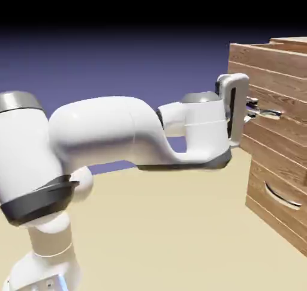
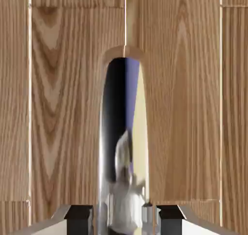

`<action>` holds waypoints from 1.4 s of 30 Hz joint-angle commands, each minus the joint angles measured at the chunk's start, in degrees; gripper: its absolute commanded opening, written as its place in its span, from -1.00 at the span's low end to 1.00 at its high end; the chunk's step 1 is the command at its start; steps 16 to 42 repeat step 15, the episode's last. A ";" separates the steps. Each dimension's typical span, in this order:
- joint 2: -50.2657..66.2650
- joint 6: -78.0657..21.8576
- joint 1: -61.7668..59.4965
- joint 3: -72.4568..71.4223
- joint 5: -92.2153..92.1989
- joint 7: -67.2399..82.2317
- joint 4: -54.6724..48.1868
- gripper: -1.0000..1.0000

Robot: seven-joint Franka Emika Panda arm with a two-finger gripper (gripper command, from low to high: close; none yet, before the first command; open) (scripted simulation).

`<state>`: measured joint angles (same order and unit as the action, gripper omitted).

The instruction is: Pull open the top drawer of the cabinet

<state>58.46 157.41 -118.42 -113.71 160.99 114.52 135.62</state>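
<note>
Cabinet: the cabinet point(image 1: 273, 134) of light-brown horizontal planks is seen at the right edge of the exterior view, standing on the tan table point(image 1: 168, 236); its right part is cut off by the frame.
Top drawer: the top drawer point(image 1: 277, 104) is found in the upper part of the cabinet front, level with the hand; its front fills the hand view as wood grain point(image 2: 184, 108).
Handle: the curved silvery handle point(image 2: 123, 132) is shown upright in the middle of the hand view, running down between the two finger tips.
Gripper: the gripper point(image 1: 259, 111) is held level against the top drawer front, and its jaws are open around the handle, one grey fingertip point(image 2: 79, 215) lying on each side of it.
Lower drawer: a second silvery handle point(image 1: 283, 195) is visible on the lower drawer, well apart from the hand.
Hard to make out: in the exterior view the fingers and handle merge into a small blurred patch; how far the drawer stands out cannot be told.
Reflection: the arm's pale shape is mirrored in the handle's shiny surface.
</note>
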 commanded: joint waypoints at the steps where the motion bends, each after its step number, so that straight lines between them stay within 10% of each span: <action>1: 0.67 0.28 -2.08 -1.18 -0.38 0.21 1.62 -1.00; 11: 8.68 6.23 -22.71 -11.59 -5.14 2.96 15.65 -1.00; 12: 8.68 6.24 -22.72 -11.60 -5.14 2.96 15.65 1.00; 42: 10.41 8.42 -26.87 -13.22 -6.31 3.55 17.76 1.00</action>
